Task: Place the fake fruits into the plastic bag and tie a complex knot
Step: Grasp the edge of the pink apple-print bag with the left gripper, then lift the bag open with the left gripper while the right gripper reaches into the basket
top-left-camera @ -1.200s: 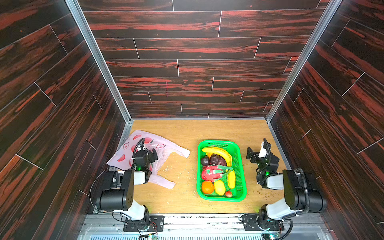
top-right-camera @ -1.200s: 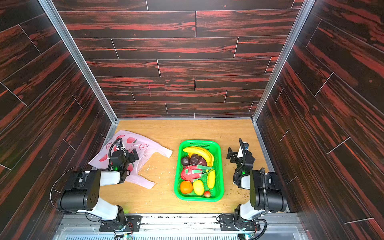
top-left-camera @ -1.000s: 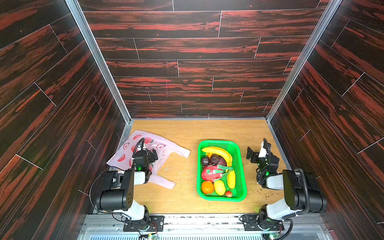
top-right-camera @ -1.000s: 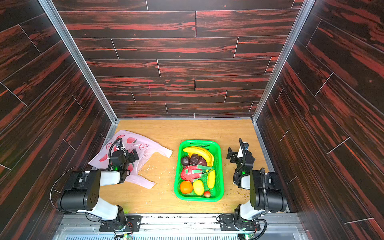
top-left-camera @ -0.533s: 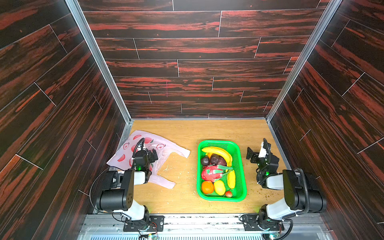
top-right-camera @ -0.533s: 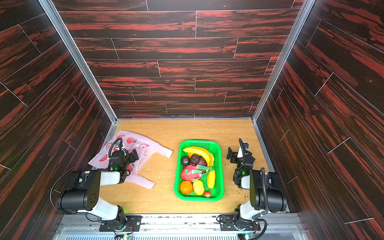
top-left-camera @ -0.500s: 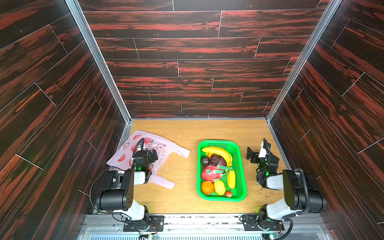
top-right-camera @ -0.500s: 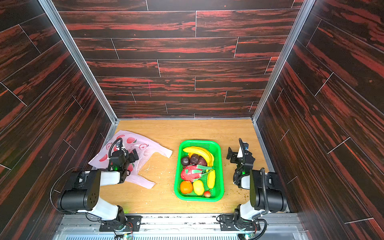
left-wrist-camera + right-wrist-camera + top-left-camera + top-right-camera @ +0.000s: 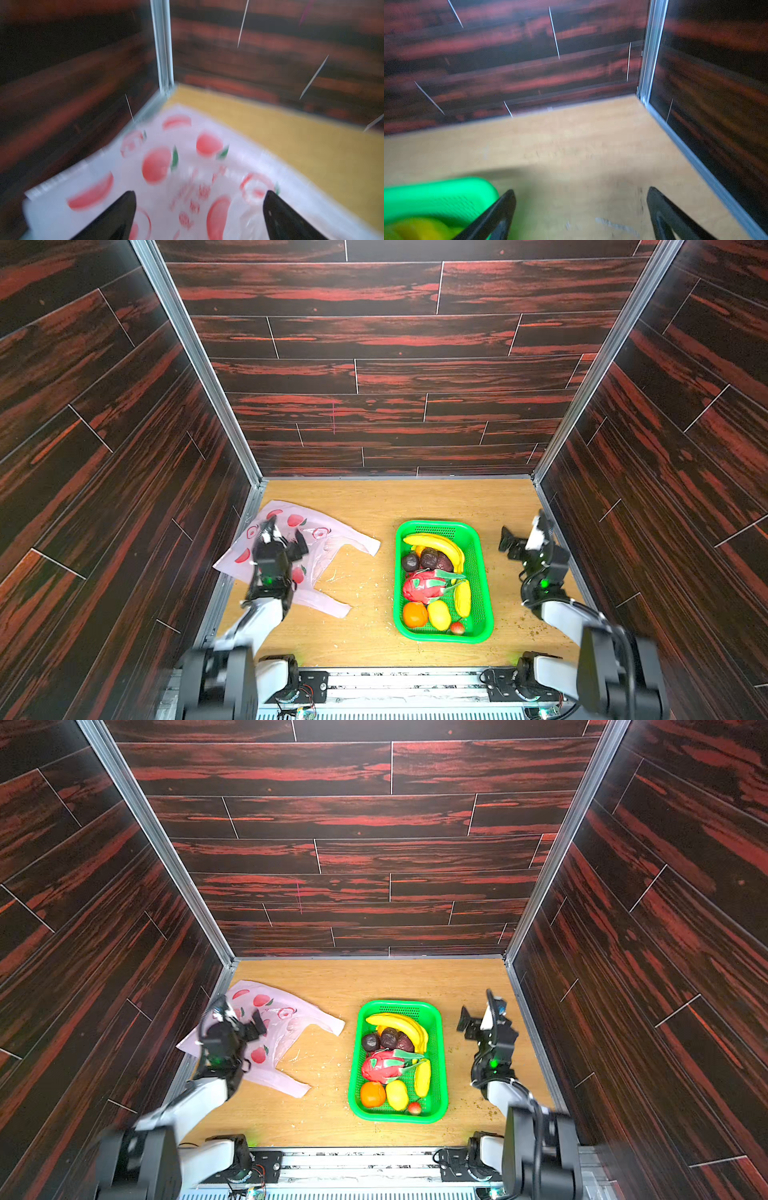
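Both the left end effector (image 9: 286, 536) and the right end effector (image 9: 523, 533) stood with jaws apart, holding nothing. The plastic bag (image 9: 336, 537) lay flat on the table (image 9: 374, 635) beneath the left one, while the fake fruits (image 9: 432, 585) sat in the green basket (image 9: 484, 572).

A pinch might have caught both thin layers and kept the mouth shut, and glossy fruit might have slipped.

Counted:
- one bag
- two handle strips (image 9: 361, 545)
- one banana bunch (image 9: 436, 542)
- three dark balls (image 9: 429, 559)
- one dragon fruit (image 9: 422, 588)
- one orange (image 9: 414, 614)
- one lemon (image 9: 439, 615)
- one longer yellow fruit (image 9: 462, 598)
- one strawberry (image 9: 457, 628)

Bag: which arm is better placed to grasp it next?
Left. The left gripper is open directly above the bag; the right gripper, also open, is on the far side of the basket.
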Robot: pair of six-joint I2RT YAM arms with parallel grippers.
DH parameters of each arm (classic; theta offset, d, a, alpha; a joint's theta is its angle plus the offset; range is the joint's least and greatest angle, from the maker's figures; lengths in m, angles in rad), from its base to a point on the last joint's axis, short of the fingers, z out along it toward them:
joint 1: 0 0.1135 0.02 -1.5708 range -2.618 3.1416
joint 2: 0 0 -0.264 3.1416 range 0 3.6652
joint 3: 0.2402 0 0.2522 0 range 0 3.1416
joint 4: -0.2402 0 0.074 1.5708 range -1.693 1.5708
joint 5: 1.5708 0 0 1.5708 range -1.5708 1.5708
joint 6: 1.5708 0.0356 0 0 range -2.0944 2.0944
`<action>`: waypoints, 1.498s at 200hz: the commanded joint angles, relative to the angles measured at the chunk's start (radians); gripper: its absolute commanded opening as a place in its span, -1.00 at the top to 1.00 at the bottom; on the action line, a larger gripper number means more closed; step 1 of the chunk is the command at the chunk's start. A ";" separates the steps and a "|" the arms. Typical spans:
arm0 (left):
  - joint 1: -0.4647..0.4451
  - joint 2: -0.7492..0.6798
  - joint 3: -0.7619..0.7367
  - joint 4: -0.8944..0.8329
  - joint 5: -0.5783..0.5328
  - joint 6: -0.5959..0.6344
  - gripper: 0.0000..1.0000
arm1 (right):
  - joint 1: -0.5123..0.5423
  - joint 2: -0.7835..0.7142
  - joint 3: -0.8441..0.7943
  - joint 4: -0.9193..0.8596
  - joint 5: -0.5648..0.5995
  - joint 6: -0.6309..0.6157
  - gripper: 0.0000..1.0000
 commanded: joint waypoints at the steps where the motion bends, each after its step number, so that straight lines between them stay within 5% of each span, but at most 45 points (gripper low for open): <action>1: -0.005 -0.109 0.099 -0.340 -0.025 -0.038 -0.94 | 0.002 -0.113 0.117 -0.387 -0.035 0.081 -0.97; 72: -0.096 -0.033 0.287 -0.833 0.017 -0.072 -0.83 | 0.003 -0.251 0.389 -0.991 -0.337 0.153 -0.97; 180: -0.263 0.444 0.476 -0.891 -0.117 -0.027 -0.86 | 0.003 -0.360 0.395 -1.107 -0.407 0.119 -0.97; 249: -0.280 0.656 0.628 -0.931 -0.243 -0.016 -0.21 | 0.003 -0.364 0.364 -1.120 -0.387 0.088 -0.98; 288: -0.281 0.671 0.662 -0.961 -0.227 -0.026 0.97 | 0.004 -0.373 0.361 -1.121 -0.384 0.078 -0.97; 299: -0.280 0.644 0.672 -0.986 -0.222 -0.033 1.00 | 0.003 -0.375 0.362 -1.119 -0.389 0.081 -0.98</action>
